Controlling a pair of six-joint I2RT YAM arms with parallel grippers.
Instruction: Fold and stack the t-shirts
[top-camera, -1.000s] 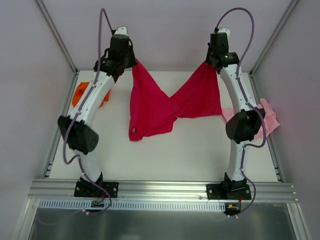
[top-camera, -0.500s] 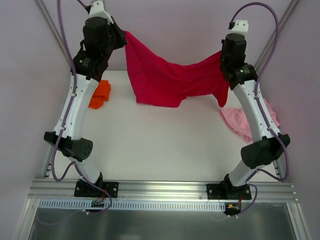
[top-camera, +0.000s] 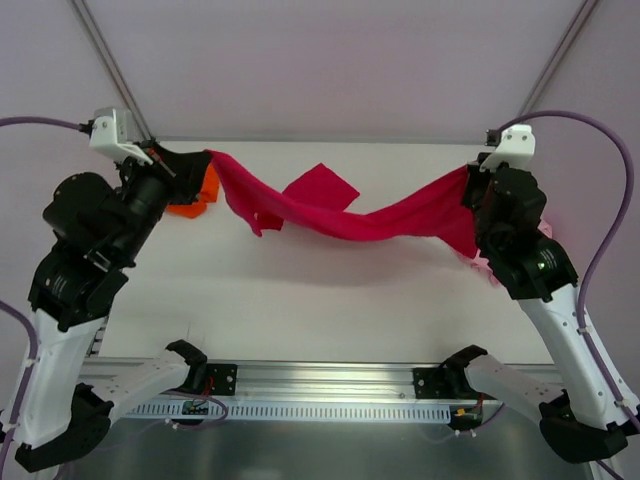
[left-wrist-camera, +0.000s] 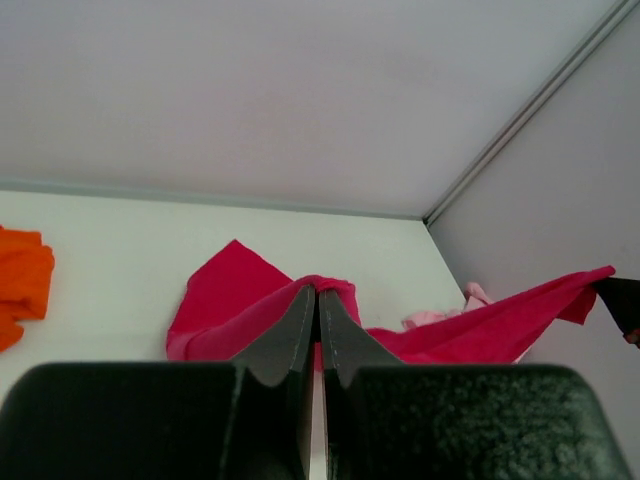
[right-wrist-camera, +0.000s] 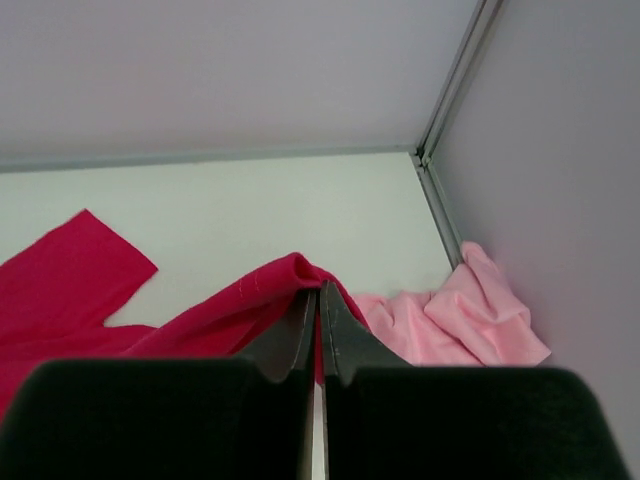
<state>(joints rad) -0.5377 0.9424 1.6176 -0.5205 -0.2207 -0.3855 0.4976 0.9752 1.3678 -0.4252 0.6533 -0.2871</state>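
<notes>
The crimson red t-shirt (top-camera: 340, 215) hangs stretched in the air between both arms, twisted into a sagging band with one flap sticking up. My left gripper (top-camera: 205, 160) is shut on its left end, and in the left wrist view cloth (left-wrist-camera: 240, 305) bunches over the closed tips (left-wrist-camera: 318, 292). My right gripper (top-camera: 470, 178) is shut on the right end, where red fabric (right-wrist-camera: 230, 305) folds over the tips (right-wrist-camera: 320, 287). The orange t-shirt (top-camera: 195, 200) lies crumpled at the far left. The pale pink t-shirt (right-wrist-camera: 450, 320) lies bunched at the right wall.
Grey enclosure walls and metal corner posts (top-camera: 100, 45) surround the white table (top-camera: 330, 290). An aluminium rail (top-camera: 330, 375) with both arm bases runs along the near edge.
Both arms have swung outward and toward the near side, pulling the red t-shirt from a drooping drape into a sagging twisted band lifted off the table.
</notes>
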